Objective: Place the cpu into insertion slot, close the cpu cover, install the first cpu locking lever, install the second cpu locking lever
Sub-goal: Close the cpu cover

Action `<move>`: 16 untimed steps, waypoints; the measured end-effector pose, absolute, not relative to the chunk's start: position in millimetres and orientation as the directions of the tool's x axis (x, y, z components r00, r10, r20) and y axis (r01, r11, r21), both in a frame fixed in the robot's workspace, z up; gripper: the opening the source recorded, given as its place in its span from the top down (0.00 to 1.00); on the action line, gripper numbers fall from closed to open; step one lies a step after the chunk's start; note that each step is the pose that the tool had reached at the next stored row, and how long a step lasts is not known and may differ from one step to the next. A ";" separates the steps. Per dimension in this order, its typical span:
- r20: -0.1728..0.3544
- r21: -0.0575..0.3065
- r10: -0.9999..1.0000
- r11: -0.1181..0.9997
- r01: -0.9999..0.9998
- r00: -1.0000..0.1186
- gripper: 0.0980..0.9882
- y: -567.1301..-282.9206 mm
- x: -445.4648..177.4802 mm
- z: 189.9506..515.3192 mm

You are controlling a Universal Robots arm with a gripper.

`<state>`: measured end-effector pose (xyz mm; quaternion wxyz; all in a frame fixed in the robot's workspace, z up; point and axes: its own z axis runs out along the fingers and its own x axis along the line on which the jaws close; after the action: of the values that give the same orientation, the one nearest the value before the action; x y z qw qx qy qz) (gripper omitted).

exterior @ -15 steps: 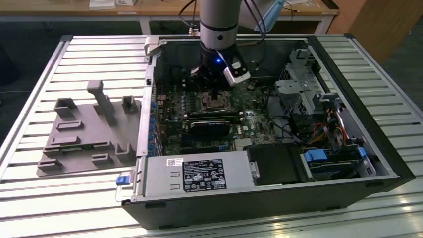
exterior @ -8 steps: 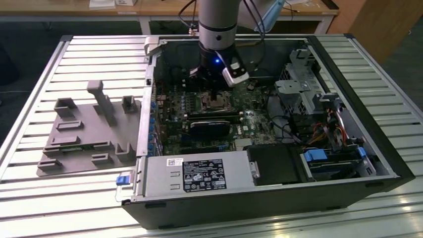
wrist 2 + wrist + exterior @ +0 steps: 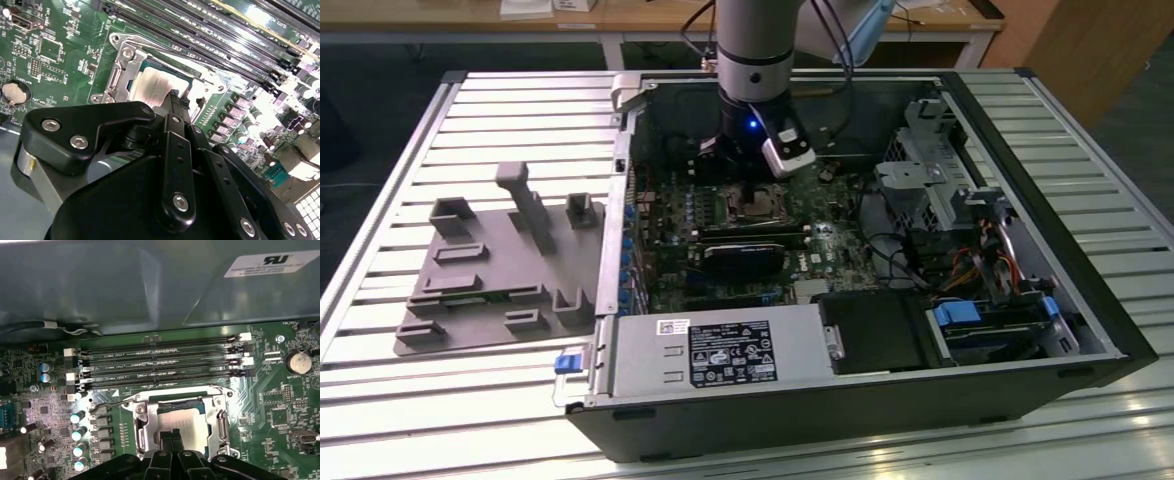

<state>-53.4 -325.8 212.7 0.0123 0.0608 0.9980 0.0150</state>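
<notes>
Black links of the pincer [image 3: 178,97] sit closest in the second wrist view. Its two tips are drawn together with no real gap, and they hold nothing. Right under the tips lies the cpu [image 3: 182,417], pale top up and flat in its socket, so the first step looks done. Whether the tips touch the chip or hang just above it I cannot tell.

Around the chip, on both sides of the tips, runs the silvery cover [image 3: 220,425]. It seems to lie down flat, with the chip showing through its window, which suggests the second step is done or nearly so, though I would not swear it is fully seated.

Off to one side of the pincer, just outside the cover's corner, a thin wire lever [image 3: 111,403] angles away from the socket. By my reading it is not yet hooked down, and I see no sign that the other lever is either. Beyond the tips run the memory slots [image 3: 160,365].
</notes>
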 end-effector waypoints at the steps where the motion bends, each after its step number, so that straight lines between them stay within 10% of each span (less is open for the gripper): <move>1: -0.023 0.032 0.125 0.992 0.124 -0.992 1.00 -325.8 -54.6 212.4; 16: -0.023 0.032 0.132 0.991 0.132 -0.991 1.00 -325.8 -68.0 205.8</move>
<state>-68.0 -325.8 205.8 0.0124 0.0661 0.9976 0.0150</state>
